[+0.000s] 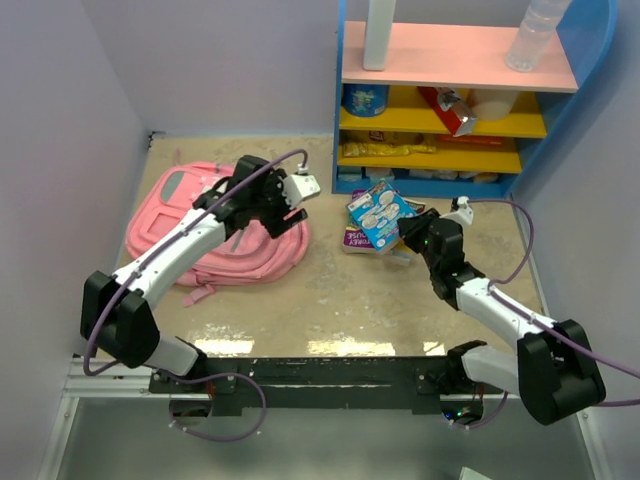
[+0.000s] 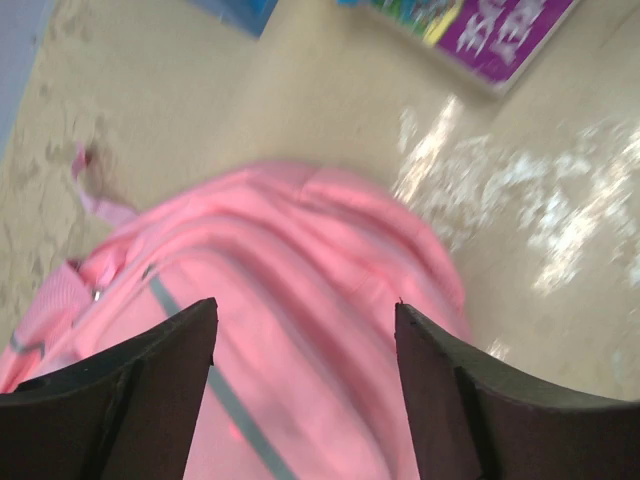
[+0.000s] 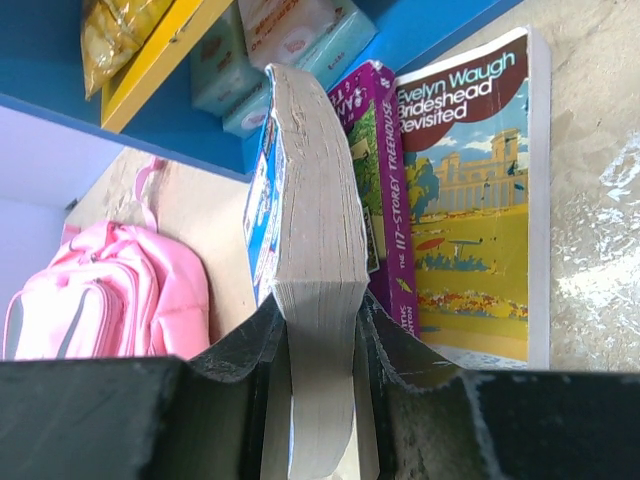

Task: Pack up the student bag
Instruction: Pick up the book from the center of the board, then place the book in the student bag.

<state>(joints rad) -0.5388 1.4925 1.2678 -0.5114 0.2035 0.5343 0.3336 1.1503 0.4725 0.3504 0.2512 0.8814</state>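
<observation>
Lying flat, the student bag [image 1: 165, 225] sits directly beneath the left gripper [image 2: 302, 310], whose jaws gape empty above its pink fabric, likely poised to open it. To the bag's right, the right gripper [image 3: 318, 310] clamps a thick blue-covered paperback [image 3: 315, 200] on edge, presumably bound for the bag; Brideshead Revisited [image 3: 470, 200] lies flat farther from the bag.

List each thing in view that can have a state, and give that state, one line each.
student bag, lying flat, not held; zip cannot be told
left gripper, open above the student bag
right gripper, shut on the paperback
paperback, closed, held on edge
Brideshead Revisited, closed, lying flat, cover up
117-Storey Treehouse book, closed, lying flat
plastic bottle, upright on the top shelf
</observation>
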